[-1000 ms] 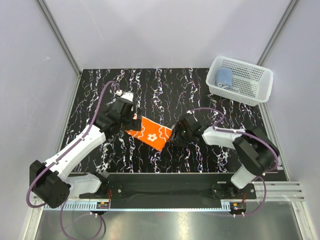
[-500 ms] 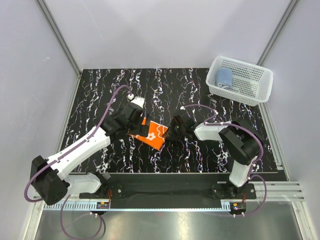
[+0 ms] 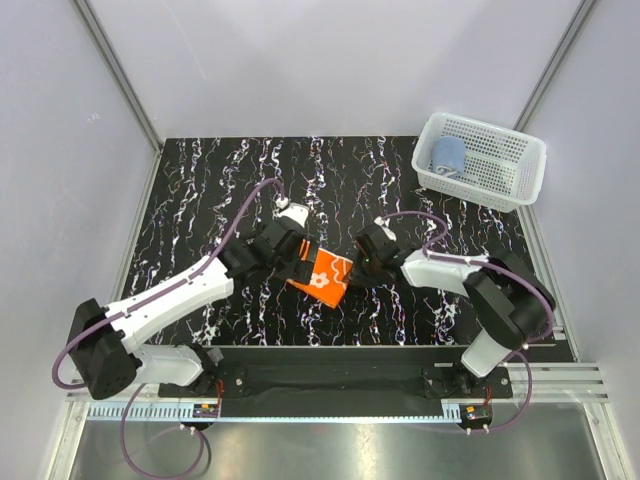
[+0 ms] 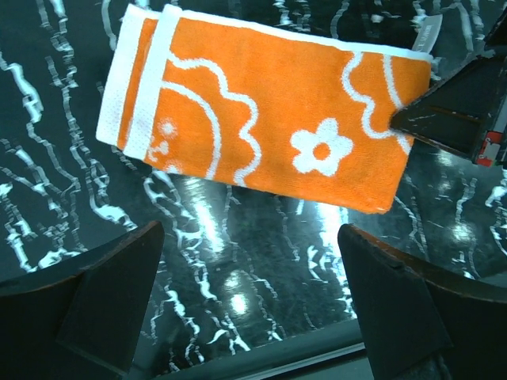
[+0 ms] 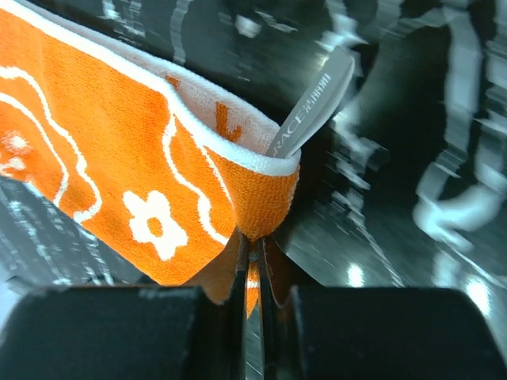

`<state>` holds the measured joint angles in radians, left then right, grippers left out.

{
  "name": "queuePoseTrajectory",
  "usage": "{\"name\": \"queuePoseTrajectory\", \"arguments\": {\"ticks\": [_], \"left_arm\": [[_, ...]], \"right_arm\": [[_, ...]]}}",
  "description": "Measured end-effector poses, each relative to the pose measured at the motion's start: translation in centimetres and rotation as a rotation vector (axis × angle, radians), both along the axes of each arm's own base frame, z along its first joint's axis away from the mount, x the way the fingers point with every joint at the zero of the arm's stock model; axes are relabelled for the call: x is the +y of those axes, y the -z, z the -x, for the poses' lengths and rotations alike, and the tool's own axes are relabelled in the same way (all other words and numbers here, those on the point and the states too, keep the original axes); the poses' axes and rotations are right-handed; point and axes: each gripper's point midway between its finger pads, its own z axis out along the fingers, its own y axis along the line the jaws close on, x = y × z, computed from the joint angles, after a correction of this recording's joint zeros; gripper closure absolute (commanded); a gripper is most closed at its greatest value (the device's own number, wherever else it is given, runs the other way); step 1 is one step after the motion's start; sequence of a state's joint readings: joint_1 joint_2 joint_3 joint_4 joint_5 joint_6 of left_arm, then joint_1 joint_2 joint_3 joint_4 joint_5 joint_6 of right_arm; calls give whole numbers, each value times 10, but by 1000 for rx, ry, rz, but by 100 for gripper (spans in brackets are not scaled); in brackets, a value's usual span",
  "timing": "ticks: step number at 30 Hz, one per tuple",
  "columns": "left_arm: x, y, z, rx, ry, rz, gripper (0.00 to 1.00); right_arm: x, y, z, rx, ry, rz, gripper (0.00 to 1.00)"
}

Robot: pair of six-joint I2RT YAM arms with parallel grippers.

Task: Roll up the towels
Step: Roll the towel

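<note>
Orange towel [image 3: 325,278] is laid folded near the centre of the desk [image 3: 200,190], long axis roughly 9-to-3 o'clock in the top view. Its 3 o'clock end is pinched by the right hand [image 5: 252,255], clamped on the folded edge. The left hand [image 3: 293,262] is held open over the 9 o'clock end with nothing gripped. In its wrist view the towel is seen at 12 o'clock. Blue towel [image 3: 448,155] is seen rolled in the basket [image 3: 480,190] at 1 o'clock. Versus 1 s ago, the left hand is shifted toward 3 o'clock and less towel is exposed.
</note>
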<state>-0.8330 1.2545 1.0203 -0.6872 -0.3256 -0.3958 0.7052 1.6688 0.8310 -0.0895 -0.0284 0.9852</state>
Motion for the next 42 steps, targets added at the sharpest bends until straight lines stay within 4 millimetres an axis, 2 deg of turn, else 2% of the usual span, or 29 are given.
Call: {"name": "queuePoseTrajectory", "arguments": {"ticks": [2, 8, 12, 14, 15, 16, 18, 19, 21, 24, 29, 35, 37, 42], "left_arm": [[-10, 1, 4, -1, 22, 8, 1], [-37, 7, 16, -4, 101, 17, 1], [-58, -1, 20, -45, 167, 52, 1], [-68, -9, 16, -92, 175, 109, 1], [-70, -12, 15, -116, 175, 138, 1], [-70, -16, 15, -132, 178, 159, 1], [-70, -25, 16, -157, 185, 189, 1], [-72, -32, 16, -173, 194, 212, 1], [-78, -42, 17, -198, 221, 259, 1], [-84, -43, 24, -215, 256, 278, 1], [-103, -25, 45, -188, 331, 242, 9], [-130, 36, 71, -88, 425, 92, 13], [-136, 50, 76, -65, 444, 57, 14], [-156, 68, 86, -46, 479, 4, 18]], "right_arm": [[-15, -3, 9, 2, 15, 41, 93], [-44, -7, 24, 2, 39, 122, 91], [-59, -5, 34, 12, 49, 168, 89], [-66, -7, 37, 12, 54, 192, 84], [-69, -8, 38, 10, 55, 203, 79], [-72, -11, 39, 4, 57, 210, 63], [-78, -19, 40, -14, 67, 222, 41], [-82, -24, 40, -28, 72, 231, 24], [-91, -35, 41, -57, 83, 247, 15], [-101, -55, 40, -106, 105, 263, 12], [-120, -83, 37, -171, 167, 296, 11], [-155, -100, 48, -203, 290, 328, 11], [-166, -108, 52, -228, 330, 309, 11], [-185, -118, 62, -258, 393, 275, 12]]}}
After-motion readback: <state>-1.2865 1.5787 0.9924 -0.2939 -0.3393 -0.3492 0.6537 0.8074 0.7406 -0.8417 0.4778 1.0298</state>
